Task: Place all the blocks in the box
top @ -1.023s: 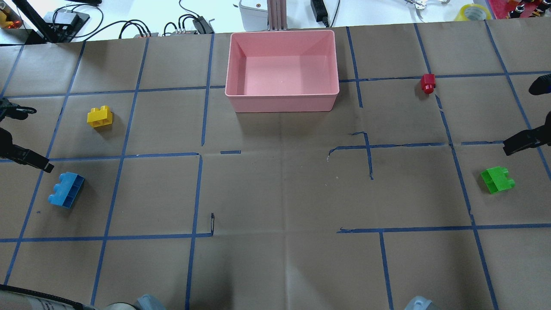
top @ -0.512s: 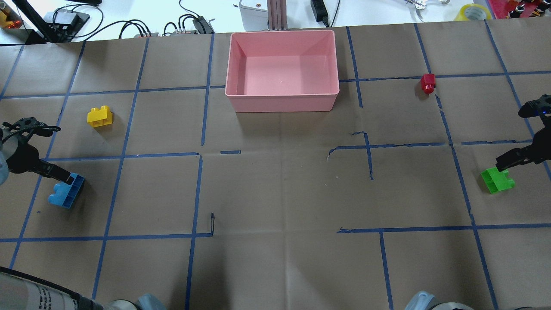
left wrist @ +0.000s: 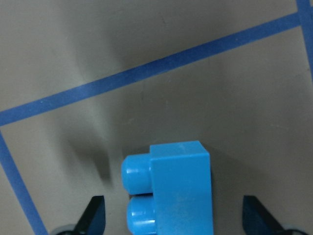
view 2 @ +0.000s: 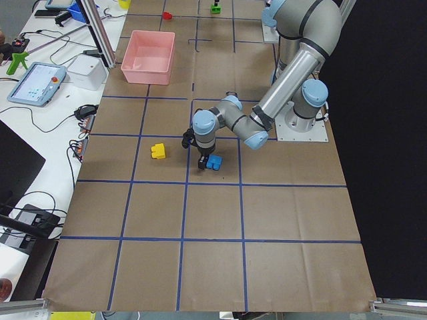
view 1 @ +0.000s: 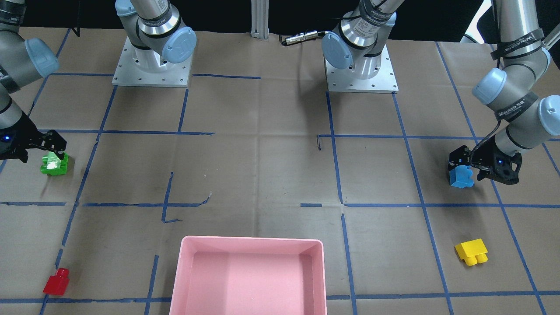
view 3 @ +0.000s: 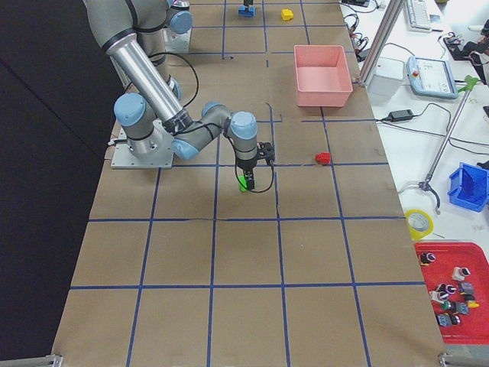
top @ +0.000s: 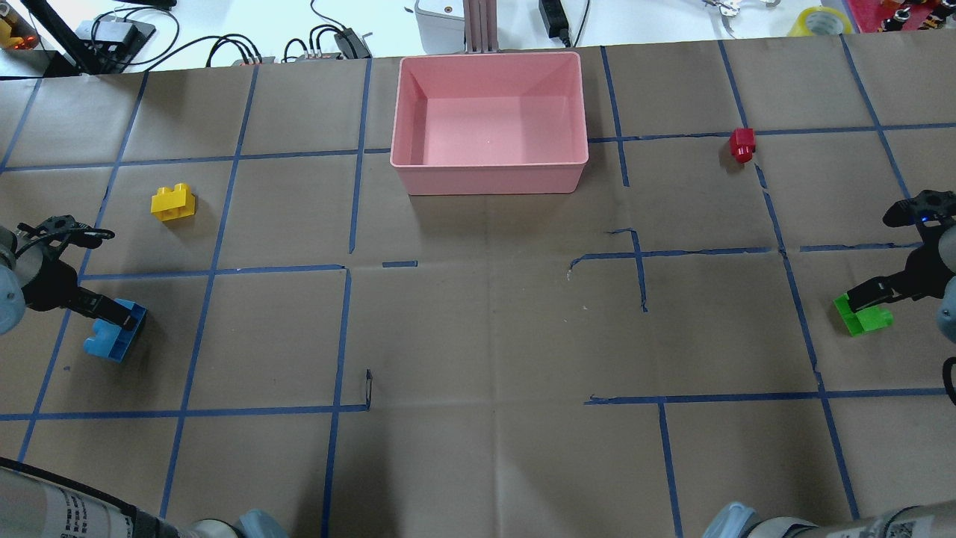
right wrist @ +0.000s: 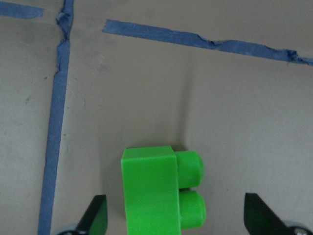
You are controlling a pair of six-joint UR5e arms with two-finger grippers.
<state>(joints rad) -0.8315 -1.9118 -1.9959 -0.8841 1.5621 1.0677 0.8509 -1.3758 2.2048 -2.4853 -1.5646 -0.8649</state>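
The blue brick (left wrist: 178,191) lies on its side between the fingertips of my open left gripper (left wrist: 176,218); in the overhead view the gripper (top: 108,317) is low over the brick (top: 116,340) at the far left. The green brick (right wrist: 156,191) lies below the fingertips of my open right gripper (right wrist: 177,218), at the far right in the overhead view (top: 866,317). Neither brick is clamped. The yellow brick (top: 173,202) and the red brick (top: 742,144) lie free on the table. The pink box (top: 489,179) stands empty at the far middle.
Brown paper with blue tape lines covers the table (top: 485,336). Cables and devices lie beyond the far edge (top: 328,41). The arm bases (view 1: 151,65) stand on the robot's side, away from the bricks.
Both grippers have moved inward and down over the last second, the left onto the blue brick and the right toward the green brick. The bricks and the box have not moved.
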